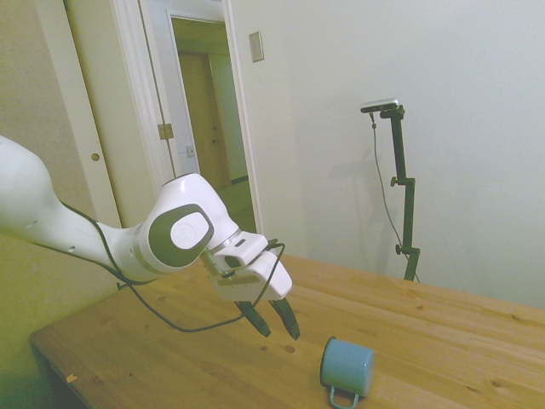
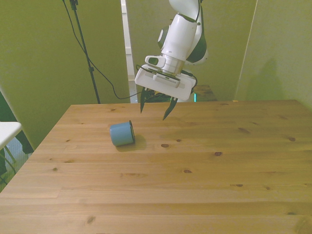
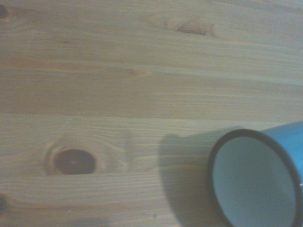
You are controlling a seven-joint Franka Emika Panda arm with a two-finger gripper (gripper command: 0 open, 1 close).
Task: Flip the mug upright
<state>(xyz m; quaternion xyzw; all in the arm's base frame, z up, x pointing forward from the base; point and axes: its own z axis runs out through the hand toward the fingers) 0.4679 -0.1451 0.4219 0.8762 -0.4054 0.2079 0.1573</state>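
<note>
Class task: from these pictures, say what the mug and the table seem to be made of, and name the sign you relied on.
Mug: probably enamelled metal, smooth light blue outside, pale inside, with a thin dark rim seen in the wrist view; painted ceramic is possible.
Table: wood, likely pine, with visible grain, knots and plank seams and a matte finish.

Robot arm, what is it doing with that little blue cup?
The white robot arm is trying to stand the mug upright. The mug lies on its side on the wooden table, its handle flat against the wood. The gripper hangs open in the air above the table, a little to the side of the mug, not touching it.
</note>
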